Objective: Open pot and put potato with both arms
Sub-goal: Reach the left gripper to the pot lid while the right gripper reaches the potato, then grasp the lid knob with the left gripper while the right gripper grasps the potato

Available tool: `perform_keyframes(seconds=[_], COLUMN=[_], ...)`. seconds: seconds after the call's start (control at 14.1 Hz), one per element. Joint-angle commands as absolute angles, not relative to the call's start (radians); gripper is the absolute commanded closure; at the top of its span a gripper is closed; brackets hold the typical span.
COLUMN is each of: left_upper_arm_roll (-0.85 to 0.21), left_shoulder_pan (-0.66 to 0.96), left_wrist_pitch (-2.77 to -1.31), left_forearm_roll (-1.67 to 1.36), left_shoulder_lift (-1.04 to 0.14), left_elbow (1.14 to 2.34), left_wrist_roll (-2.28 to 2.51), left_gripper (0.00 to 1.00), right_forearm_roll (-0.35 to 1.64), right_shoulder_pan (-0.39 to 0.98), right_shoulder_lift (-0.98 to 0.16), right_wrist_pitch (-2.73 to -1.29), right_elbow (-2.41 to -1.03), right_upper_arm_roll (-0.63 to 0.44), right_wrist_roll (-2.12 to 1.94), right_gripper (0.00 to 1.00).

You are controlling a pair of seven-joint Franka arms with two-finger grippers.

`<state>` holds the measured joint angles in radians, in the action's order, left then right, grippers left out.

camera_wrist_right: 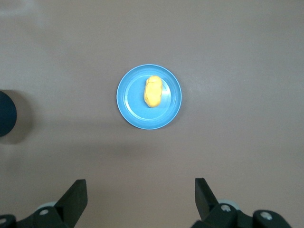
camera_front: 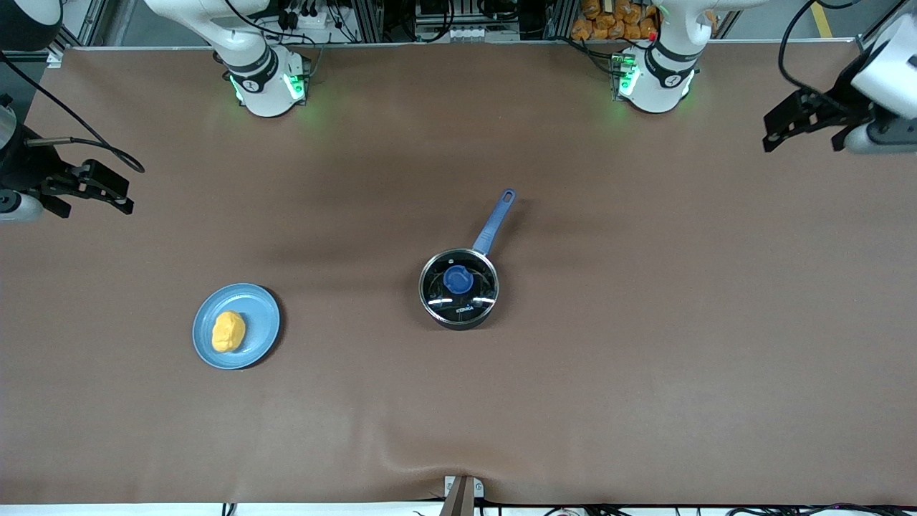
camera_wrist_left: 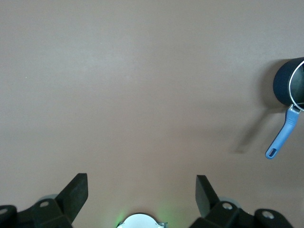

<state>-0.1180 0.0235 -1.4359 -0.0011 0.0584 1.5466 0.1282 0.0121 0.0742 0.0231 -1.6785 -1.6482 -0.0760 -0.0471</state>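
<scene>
The black pot [camera_front: 458, 309] stands mid-table with its glass lid [camera_front: 438, 288] on, blue knob [camera_front: 458, 279] on top, and its blue handle [camera_front: 494, 223] pointing toward the arms' bases. The yellow-orange potato [camera_front: 228, 331] lies on a light-blue plate [camera_front: 262, 315] toward the right arm's end. My left gripper [camera_front: 802, 140] is open and empty in the air over the left arm's end of the table. My right gripper [camera_front: 93, 204] is open and empty over the right arm's end. The left wrist view shows its gripper [camera_wrist_left: 141, 183] and the pot [camera_wrist_left: 283, 85]. The right wrist view shows its gripper [camera_wrist_right: 141, 185], the potato [camera_wrist_right: 153, 91] and the plate [camera_wrist_right: 128, 102].
The brown table mat [camera_front: 645, 322] spreads around the pot and plate. The arm bases [camera_front: 269, 82] stand along the table edge farthest from the front camera. A small bracket [camera_front: 462, 491] sits at the nearest edge.
</scene>
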Motion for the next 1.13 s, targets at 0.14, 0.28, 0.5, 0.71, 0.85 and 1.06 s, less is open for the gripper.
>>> perform_keyframes(seconds=[0.14,0.28,0.5,0.71,0.85,1.06], left_upper_arm_roll=[-0.204,-0.209,-0.209,-0.207,-0.207,-0.198], left_shoulder_pan=[0.135,0.222,0.325,0.403,0.448,0.52], left_wrist_pitch=[-1.462,-1.538,-1.667,-1.715,-1.749,-1.911], left_forearm_roll=[0.008,0.009,0.008,0.009,0.009,0.011], left_shoulder_lift=[-0.153,-0.239,-0.319,-0.394,-0.455,-0.54], left_elbow=[1.425,1.398,1.394,1.375,1.347,1.328], left_wrist_roll=[0.349,0.463,0.677,0.797,0.853,0.946], left_gripper=[0.0,0.0,0.0,0.0,0.0,0.0], right_forearm_roll=[0.015,0.017,0.021,0.021,0.021,0.021], right_shoulder_pan=[0.063,0.063,0.058,0.054,0.049,0.052], right_shoulder_lift=[0.017,-0.004,-0.066,-0.145,-0.207,-0.309], right_wrist_pitch=[-1.802,-1.857,-1.91,-1.986,-2.04,-2.146], right_elbow=[-1.729,-1.761,-1.766,-1.766,-1.766,-1.764], right_upper_arm_roll=[-0.069,-0.069,-0.069,-0.069,-0.069,-0.069], right_wrist_roll=[-0.038,-0.038,-0.037,-0.038,-0.038,-0.038], right_gripper=[0.0,0.0,0.0,0.0,0.0,0.0])
